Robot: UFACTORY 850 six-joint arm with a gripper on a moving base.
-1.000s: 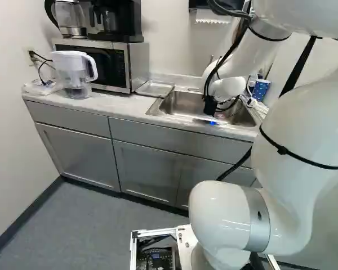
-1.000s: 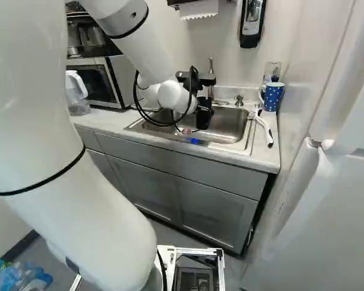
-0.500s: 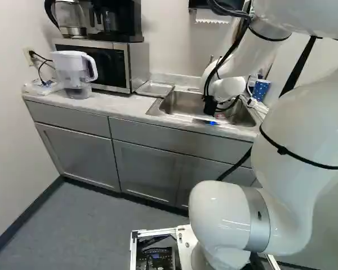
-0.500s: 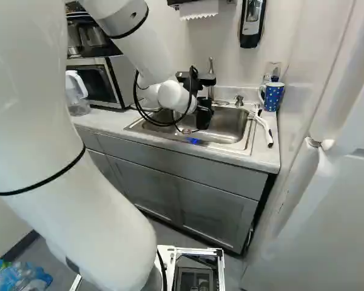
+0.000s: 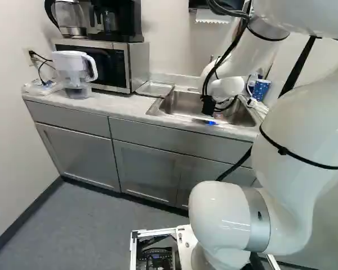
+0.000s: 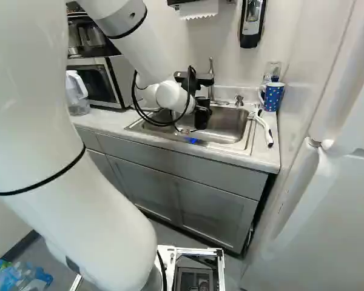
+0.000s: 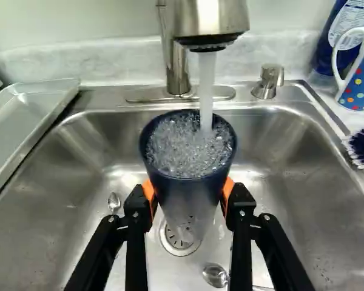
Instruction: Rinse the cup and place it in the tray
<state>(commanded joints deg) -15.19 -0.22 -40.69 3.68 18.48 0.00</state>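
The gripper (image 5: 209,106) shows as a dark shape over the sink in the left base view. In the wrist view the gripper (image 7: 188,197) is shut on the dark blue cup (image 7: 191,194), an orange pad against each side. Upright and above the drain, the cup has its mouth under the faucet (image 7: 211,19). A stream of water (image 7: 206,91) falls into it, and bubbling water fills it near the rim. The shallow tray (image 7: 27,121) lies on the counter beside the sink, away from the cup; it also appears as the tray (image 5: 155,88) beside the microwave.
Spoons (image 7: 215,274) lie in the sink basin (image 7: 303,176). A dotted mug (image 6: 272,97), a soap pump (image 6: 239,100) and a white-handled brush (image 6: 264,128) stand or lie around the sink's far side from the tray. A water pitcher (image 5: 74,73) stands before the microwave (image 5: 110,64).
The gripper end of the arm has shifted slightly toward the left of both base views, the cup moving with it. The base has stayed put.
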